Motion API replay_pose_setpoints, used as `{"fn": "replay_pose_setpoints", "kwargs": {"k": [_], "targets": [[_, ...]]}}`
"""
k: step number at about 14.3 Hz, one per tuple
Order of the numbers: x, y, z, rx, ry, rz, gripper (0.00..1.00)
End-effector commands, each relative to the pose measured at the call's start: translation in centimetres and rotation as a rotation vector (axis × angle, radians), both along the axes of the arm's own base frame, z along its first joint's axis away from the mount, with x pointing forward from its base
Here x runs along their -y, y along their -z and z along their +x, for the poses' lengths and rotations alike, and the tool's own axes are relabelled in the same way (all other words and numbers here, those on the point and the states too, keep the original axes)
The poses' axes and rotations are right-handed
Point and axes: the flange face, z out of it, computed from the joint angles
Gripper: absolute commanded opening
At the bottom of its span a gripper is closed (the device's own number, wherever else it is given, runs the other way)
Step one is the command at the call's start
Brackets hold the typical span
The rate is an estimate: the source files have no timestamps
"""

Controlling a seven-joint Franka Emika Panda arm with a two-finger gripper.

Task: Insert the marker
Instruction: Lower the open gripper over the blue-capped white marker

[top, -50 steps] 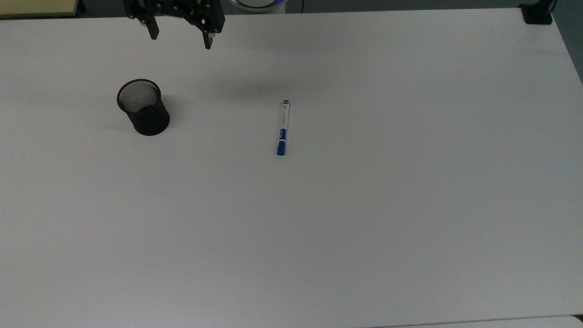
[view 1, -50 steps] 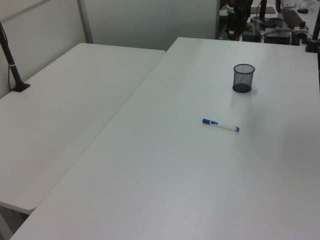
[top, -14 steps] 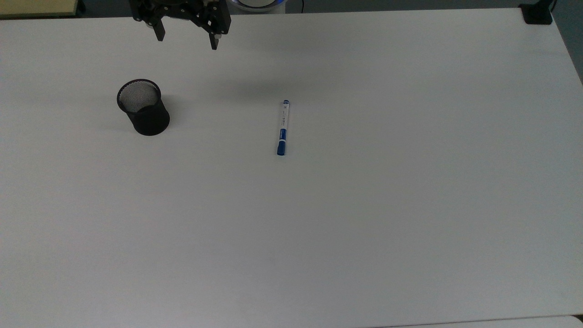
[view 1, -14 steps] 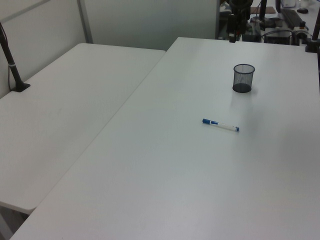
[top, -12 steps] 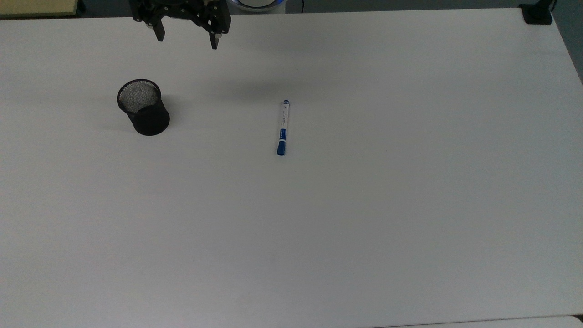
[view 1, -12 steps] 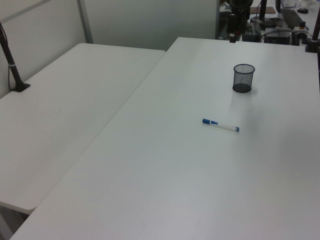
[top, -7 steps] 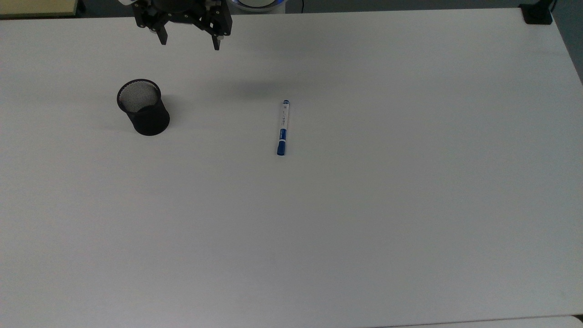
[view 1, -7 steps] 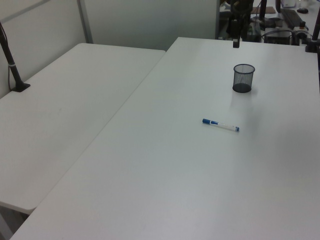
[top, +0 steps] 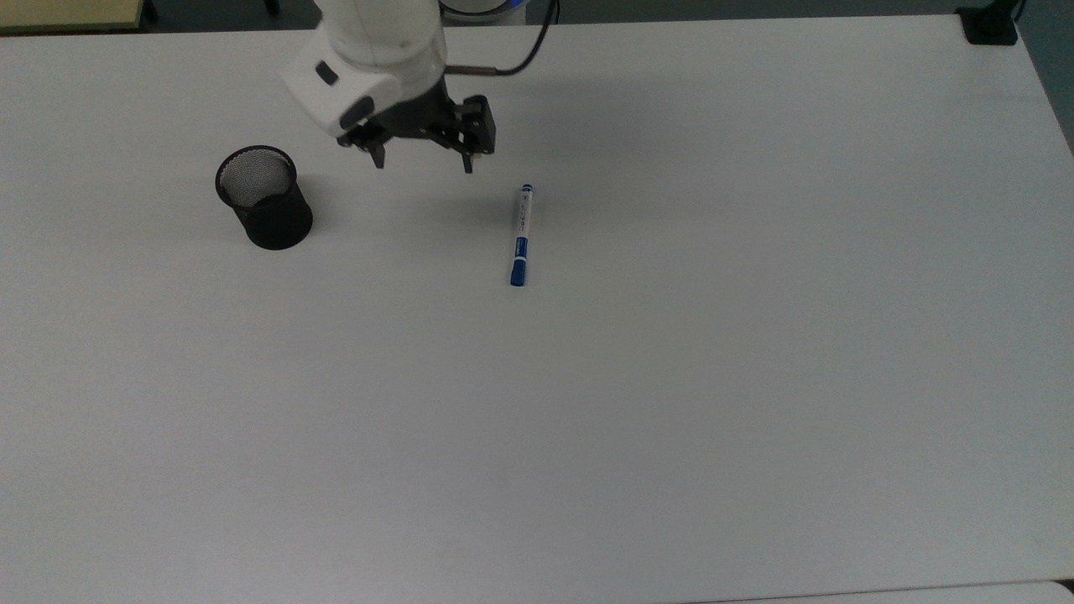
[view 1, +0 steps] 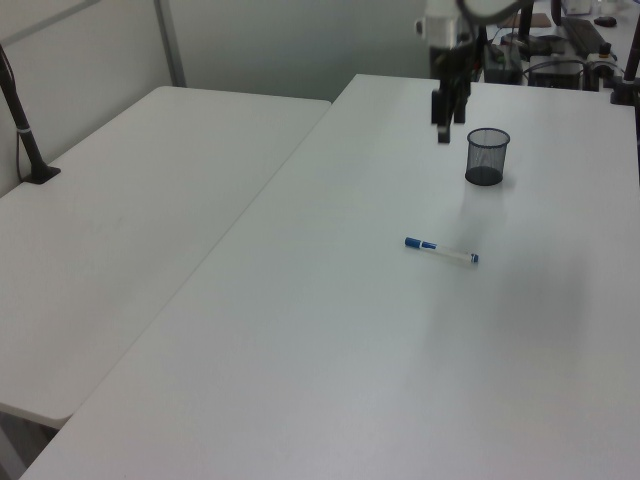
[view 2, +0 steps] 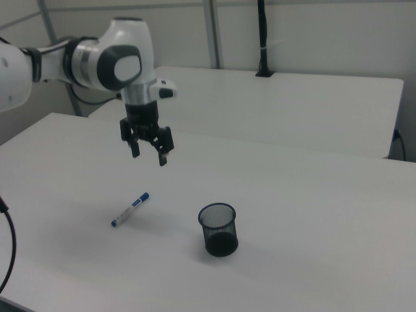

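Observation:
The marker lies flat on the white table, blue cap toward the top view's bottom; it also shows as the marker and the marker. A black mesh cup stands upright to the top view's left of it, seen too as the cup and the cup. My gripper hangs open and empty above the table between cup and marker, a little nearer the marker's white end. The gripper points down, well clear of the surface; in the left view the gripper is just left of the cup.
A second white table adjoins along the left view's left side, with a black clamped post on it. Another black clamp sits at the top view's upper right corner. A dark cable trails from the arm.
The arm has swung from the table's far edge out over the surface, down and toward the marker. Its fingers stay open. Marker and cup have not moved.

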Motion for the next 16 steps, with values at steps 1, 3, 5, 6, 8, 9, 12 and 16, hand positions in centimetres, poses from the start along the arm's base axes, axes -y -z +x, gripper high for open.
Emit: {"fn": "replay_pose_setpoints", "kwargs": {"k": [1, 3, 5, 6, 8, 9, 12, 16], "targets": [[-3.9, 5.9, -0.1, 0.045, 0.021, -0.025, 0.99], [-6.3, 8.9, 0.0, 0.041, 0.004, -0.055, 0.99], [-7.6, 10.9, 0.2, 0.019, -0.004, -0.068, 0.98], [-8.0, 11.6, 0.4, 0.033, 0.017, -0.071, 0.97], [-9.7, 14.2, 0.9, 0.047, 0.031, -0.114, 0.93], [-10.3, 15.4, 1.1, 0.051, 0.039, -0.127, 0.9], [-10.5, 16.0, 1.2, 0.055, 0.04, -0.135, 0.73], [-11.8, 17.7, 0.9, 0.043, 0.039, -0.171, 0.58]]}}
